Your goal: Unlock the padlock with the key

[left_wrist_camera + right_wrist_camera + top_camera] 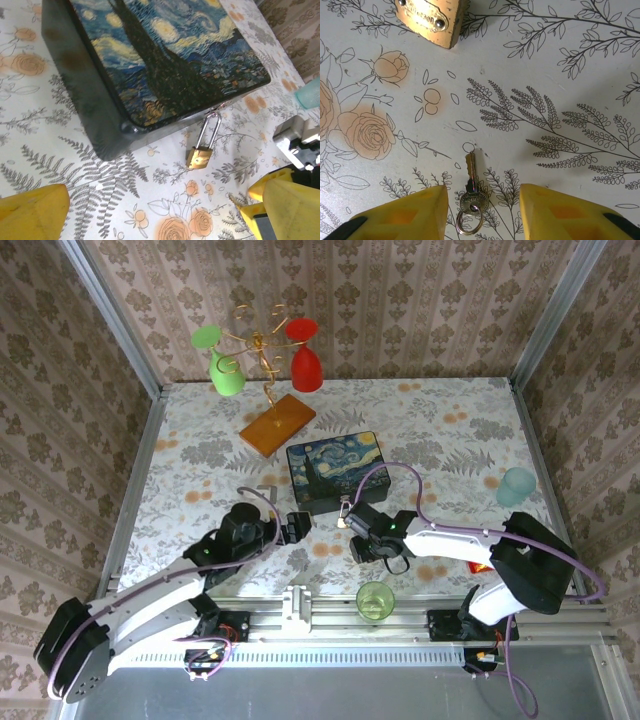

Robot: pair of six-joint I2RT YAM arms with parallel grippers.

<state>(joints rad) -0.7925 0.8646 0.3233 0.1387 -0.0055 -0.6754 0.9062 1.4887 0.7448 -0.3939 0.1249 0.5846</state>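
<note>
The tiny brass padlock [199,156] lies on the flowered tablecloth, its silver shackle hooked through the hasp of the starry-night box [165,55]. Its body also shows at the top of the right wrist view as the padlock [431,20]. A small silver key [471,192] with a ring lies flat, its blade pointing towards the padlock. My right gripper [482,200] is open, one yellow finger on each side of the key's head, not touching it. My left gripper [155,212] is open and holds nothing, a short way to the left of the padlock. From above, the left gripper [290,527] and right gripper [362,530] flank the padlock [343,518].
A green cup [375,600] stands by the near rail and a teal cup [517,486] at the right. A wire stand on a wooden base [277,425] holds a red and a green glass behind the box [337,470].
</note>
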